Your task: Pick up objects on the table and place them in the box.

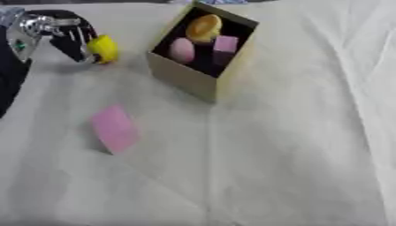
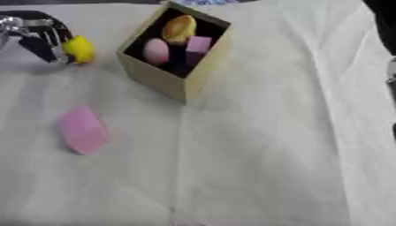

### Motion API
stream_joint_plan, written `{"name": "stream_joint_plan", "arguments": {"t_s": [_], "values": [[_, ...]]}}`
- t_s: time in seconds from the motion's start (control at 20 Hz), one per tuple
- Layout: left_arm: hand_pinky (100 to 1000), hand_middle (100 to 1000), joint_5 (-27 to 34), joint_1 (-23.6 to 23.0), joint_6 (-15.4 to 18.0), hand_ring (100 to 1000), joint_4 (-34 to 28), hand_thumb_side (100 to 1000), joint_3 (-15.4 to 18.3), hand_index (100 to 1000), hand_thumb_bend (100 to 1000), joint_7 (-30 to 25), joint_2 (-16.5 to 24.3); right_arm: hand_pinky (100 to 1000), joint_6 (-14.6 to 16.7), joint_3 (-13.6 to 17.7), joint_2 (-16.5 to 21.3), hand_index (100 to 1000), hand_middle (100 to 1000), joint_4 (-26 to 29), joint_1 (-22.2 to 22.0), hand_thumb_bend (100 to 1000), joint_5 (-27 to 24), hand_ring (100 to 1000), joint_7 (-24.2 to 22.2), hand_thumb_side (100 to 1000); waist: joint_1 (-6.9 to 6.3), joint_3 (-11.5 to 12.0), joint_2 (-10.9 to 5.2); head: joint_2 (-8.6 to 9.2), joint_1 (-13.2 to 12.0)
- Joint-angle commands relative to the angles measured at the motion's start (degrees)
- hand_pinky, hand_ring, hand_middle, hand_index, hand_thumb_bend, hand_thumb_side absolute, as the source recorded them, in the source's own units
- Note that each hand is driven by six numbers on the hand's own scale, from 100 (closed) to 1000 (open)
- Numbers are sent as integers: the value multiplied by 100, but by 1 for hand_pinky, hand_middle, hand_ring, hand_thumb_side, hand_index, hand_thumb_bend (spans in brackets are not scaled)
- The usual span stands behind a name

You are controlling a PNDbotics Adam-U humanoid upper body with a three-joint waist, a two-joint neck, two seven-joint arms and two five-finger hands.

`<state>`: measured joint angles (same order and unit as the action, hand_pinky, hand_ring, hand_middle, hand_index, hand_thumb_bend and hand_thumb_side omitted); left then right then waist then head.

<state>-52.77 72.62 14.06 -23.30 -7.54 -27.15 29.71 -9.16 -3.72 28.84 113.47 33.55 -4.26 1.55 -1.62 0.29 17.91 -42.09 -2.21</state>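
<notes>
Left eye view: left hand [image 1: 74, 37] grips yellow object [image 1: 104, 49].

table cover [image 1: 294, 145]: white cloth, creased, matt | box [image 1: 185, 77]: tan cardboard, matt | left hand [image 1: 66, 33]: black, shiny silver metal

Tan box [image 1: 185, 75]; yellow object [image 1: 104, 48]; pink block [image 1: 114, 129].

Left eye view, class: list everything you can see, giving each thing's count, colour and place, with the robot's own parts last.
Box: one, tan, far centre of the table.
Orange piece: one, inside the box, far side.
Pink egg shape: one, inside the box.
Pink block: one, inside the box.
Pink slab: one, lying on the cloth, near left.
Yellow piece: one, at the left hand's fingers, left of the box.
Cloth: one, white, covering the table.
Left hand: one, black and silver, far left, curled round the yellow piece.
</notes>
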Motion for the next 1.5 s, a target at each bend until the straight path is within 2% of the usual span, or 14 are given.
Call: {"name": "stream_joint_plan", "arguments": {"t_s": [0.05, 0.25, 0.45, 0.75, 1.1, 1.3, 1.5], "values": [[727, 617, 137, 95, 1, 654, -19, 298, 36, 739, 263, 159, 85, 906, -11, 82, 126, 712, 602, 112, 63, 100, -53, 872, 31, 622, 11, -17, -118, 66, -15], [706, 574, 257, 81, 20, 618, -41, 219, 34, 684, 174, 212, 82, 906, -31, 97, 114, 712, 601, 112, 50, 100, -49, 871, 58, 622, 7, -28, -122, 57, -13], [687, 535, 347, 86, -31, 592, -254, 158, 17, 640, 163, 438, 104, 906, -33, 98, 103, 713, 601, 112, 44, 100, -52, 871, 66, 621, 3, -28, -138, 45, -5], [687, 532, 510, 206, -77, 595, -1106, 137, -127, 650, 141, 545, 63, 906, -11, 103, 89, 713, 601, 112, 29, 100, -43, 871, 68, 619, -1, -30, -194, 16, 16], [683, 527, 1281, 367, -165, 591, -2394, 139, -641, 652, 121, 155, -359, 906, -10, 82, 52, 713, 600, 112, 27, 100, -48, 871, 44, 619, -15, -69, -233, 3, -13], [688, 534, 1707, 374, -225, 596, -2702, 142, -971, 660, 137, -156, -466, 906, -12, 80, 46, 712, 600, 112, 31, 100, -51, 871, 43, 619, -35, -96, -229, 4, -24], [690, 541, 1896, 357, -278, 602, -2686, 154, -1175, 667, 155, -419, -534, 906, -24, 75, 41, 712, 600, 112, 41, 100, -54, 871, 43, 619, -48, -111, -219, -2, -33]]}}
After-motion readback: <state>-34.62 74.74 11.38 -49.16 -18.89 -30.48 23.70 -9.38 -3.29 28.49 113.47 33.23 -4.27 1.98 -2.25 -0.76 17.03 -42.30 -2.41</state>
